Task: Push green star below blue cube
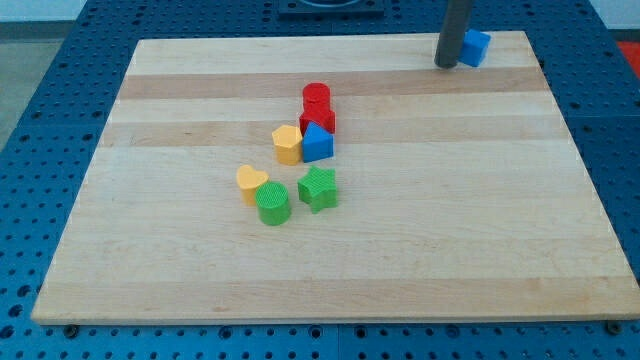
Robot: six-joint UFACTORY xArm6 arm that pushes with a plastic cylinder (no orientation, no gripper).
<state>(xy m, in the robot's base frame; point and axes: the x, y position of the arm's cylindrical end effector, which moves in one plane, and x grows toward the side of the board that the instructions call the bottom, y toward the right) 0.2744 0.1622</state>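
Note:
The green star [318, 188] lies near the board's middle, right of a green cylinder [272, 203]. The blue cube [475, 47] sits at the board's top right edge. My tip [446, 64] stands just left of the blue cube, touching or nearly touching it. The green star is far down and to the left of both.
A red cylinder [316, 98] and a red block [319, 120] sit above a blue triangular block [317, 144] and a yellow block [287, 143]. A yellow heart [252, 183] lies left of the green cylinder. The wooden board [480, 230] ends close behind the blue cube.

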